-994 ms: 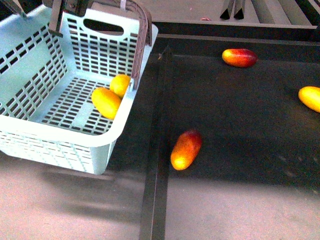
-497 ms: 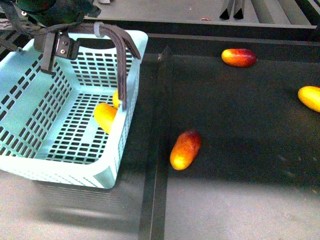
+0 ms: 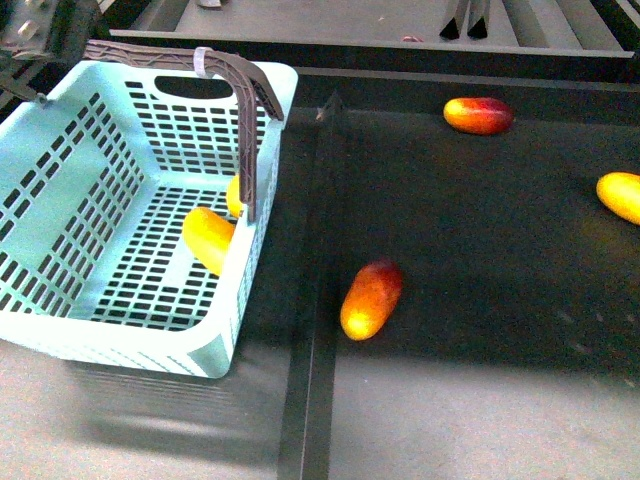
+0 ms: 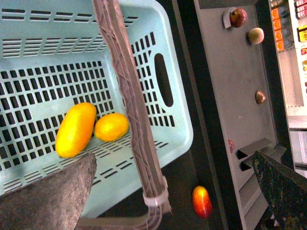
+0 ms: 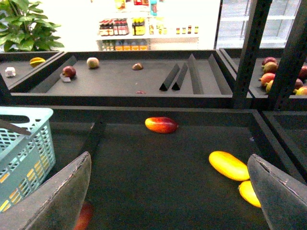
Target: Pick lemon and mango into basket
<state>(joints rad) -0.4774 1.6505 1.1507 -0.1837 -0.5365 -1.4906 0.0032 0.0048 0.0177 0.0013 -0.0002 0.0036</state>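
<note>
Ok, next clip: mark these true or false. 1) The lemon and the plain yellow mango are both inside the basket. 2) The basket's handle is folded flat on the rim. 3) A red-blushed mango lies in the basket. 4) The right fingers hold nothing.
1) True: the lemon and the mango lie side by side on the floor of the basket.
2) False: the brown handle stands raised over the basket.
3) False: the red-blushed mango lies on the dark shelf outside it.
4) True: the right gripper is open and empty.
</note>
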